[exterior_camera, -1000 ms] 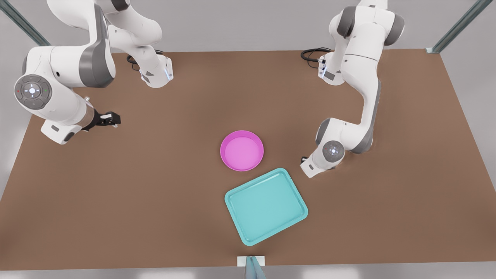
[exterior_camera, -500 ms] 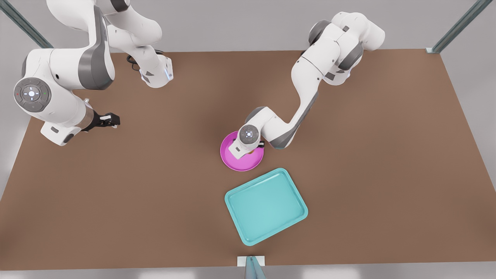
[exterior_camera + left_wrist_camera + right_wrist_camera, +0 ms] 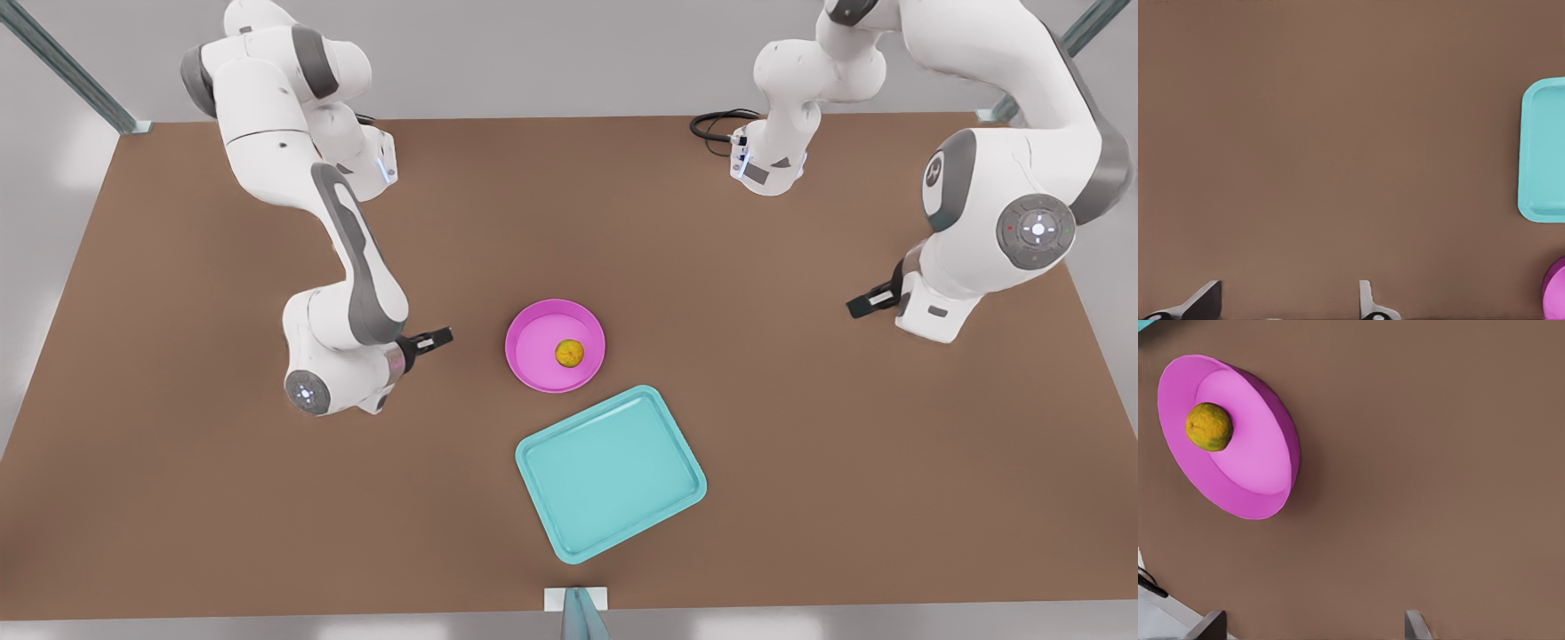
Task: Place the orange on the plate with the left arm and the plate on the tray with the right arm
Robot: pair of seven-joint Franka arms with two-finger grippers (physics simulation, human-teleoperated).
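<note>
While the orange (image 3: 570,353) sits on the plate (image 3: 533,369) beside the tray (image 3: 612,526), both grippers' jaws are spread.

Even, bright diffuse light; soft shadow beside the plate (image 3: 1231,440) on the table (image 3: 800,462) (no glare, no blur).

Two white arms with smooth rounded shells, each joint banded in dark grey. A round grey cap sits on one joint of each — small lights glowing in it, white at the centre with red and green dots beside. Black cables coil by both bases, where a thin blue light strip shows. The left gripper (image 3: 867,303) and the right gripper (image 3: 436,339) are black, with pale grey fingertips (image 3: 1368,303).
</note>
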